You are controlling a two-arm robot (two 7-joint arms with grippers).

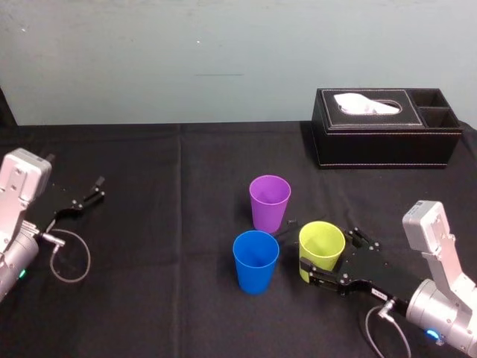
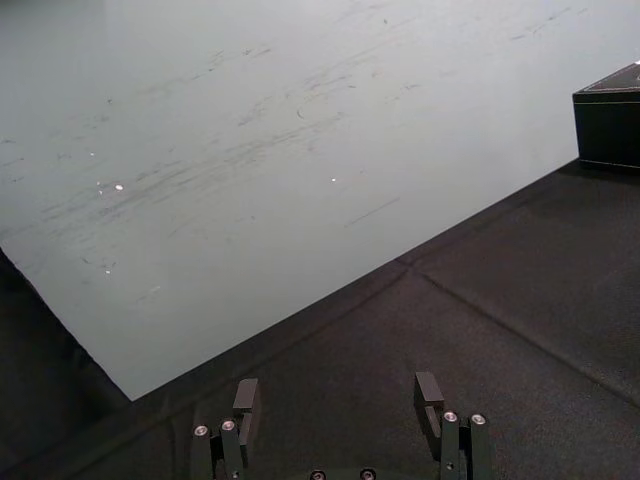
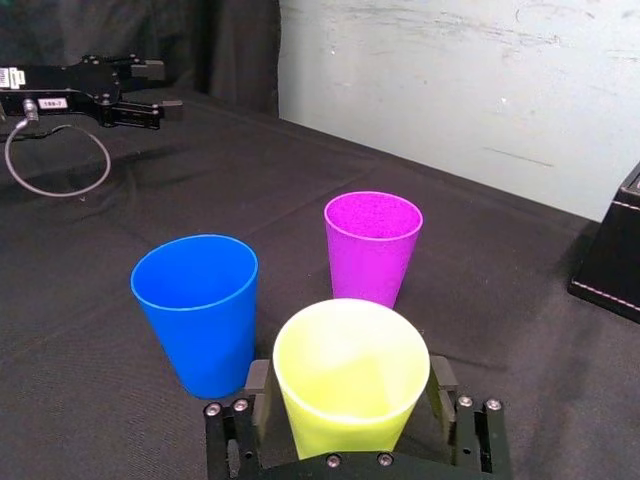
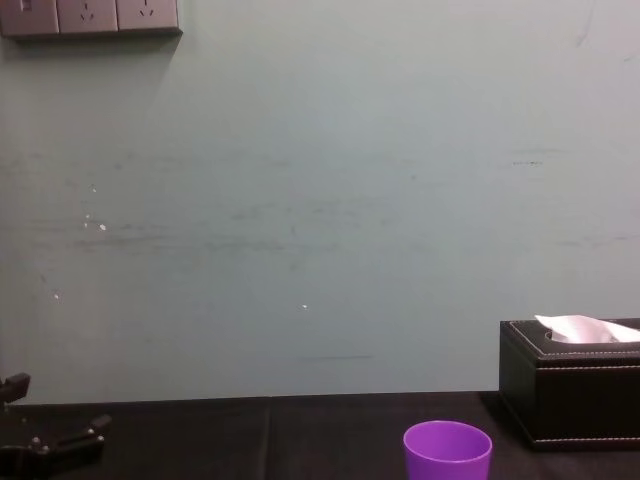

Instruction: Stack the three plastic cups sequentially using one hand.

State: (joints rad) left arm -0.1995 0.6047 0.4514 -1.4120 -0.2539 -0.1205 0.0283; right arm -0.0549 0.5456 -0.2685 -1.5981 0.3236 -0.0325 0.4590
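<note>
Nothing is stacked yet. The three cups stand apart on the black table (image 1: 149,298), each with its open end up and nothing inside. The purple cup (image 1: 269,203) is the farthest back. The blue cup (image 1: 256,262) is in front of it, a bit to the left. The yellow cup (image 1: 321,250) is to the right of the blue one, near it but not touching.

The right hand (image 1: 329,255) sits around the yellow cup, low on its sides. I think this is the first pick-up. The hand is not pinching the cup yet, just sitting open around it. After that, the yellow cup has to go into one of the others, and then the last cup has to join them. So nearly all of the job is left.

The left hand (image 1: 97,189) is far off at the left of the table, spread wide with nothing in it. It looks parked.

Some things are hard to see. The bottom of the yellow cup is mostly behind the right hand, but it is still on the table, not lifted. From the chest camera the purple cup is cut off at the lower edge. The black box (image 1: 384,127) sits at the back right, well away from the cups.
</note>
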